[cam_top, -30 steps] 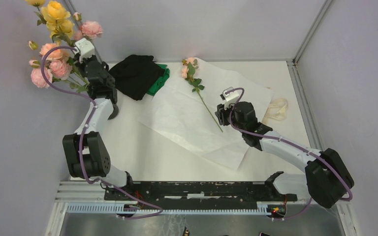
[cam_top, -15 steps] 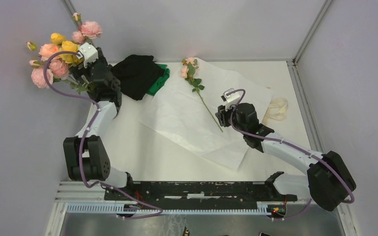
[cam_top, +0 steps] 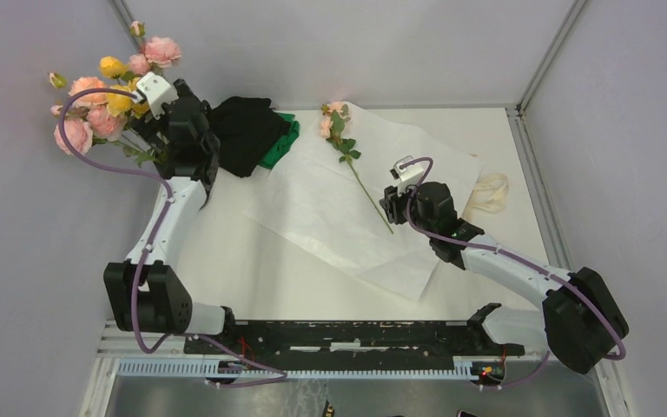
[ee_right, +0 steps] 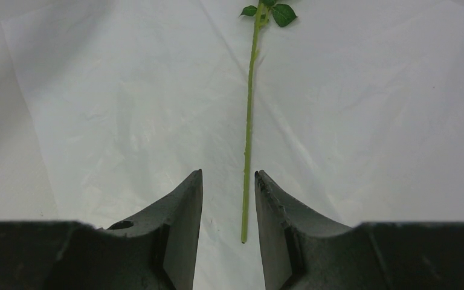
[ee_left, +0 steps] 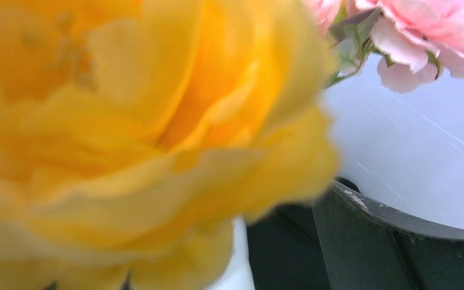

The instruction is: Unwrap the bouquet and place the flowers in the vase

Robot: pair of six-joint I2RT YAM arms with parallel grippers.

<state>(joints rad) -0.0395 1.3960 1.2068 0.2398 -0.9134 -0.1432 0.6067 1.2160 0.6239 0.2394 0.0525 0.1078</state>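
Upper left: left gripper [cam_top: 143,132] among the flowers [cam_top: 100,120] — grip can't be told. Right gripper [ee_right: 228,181] half-open, straddling end of lone stem [ee_right: 249,121] — white paper [ee_right: 96,121] beneath.

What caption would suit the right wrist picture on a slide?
Right gripper poised over white paper, its part-open fingers straddling the bare end of a green stem.

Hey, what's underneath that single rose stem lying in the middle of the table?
The white paper lies flat under the stem, with the blooms near the paper's far edge. Whatever is beneath the paper there is covered and cannot be seen.
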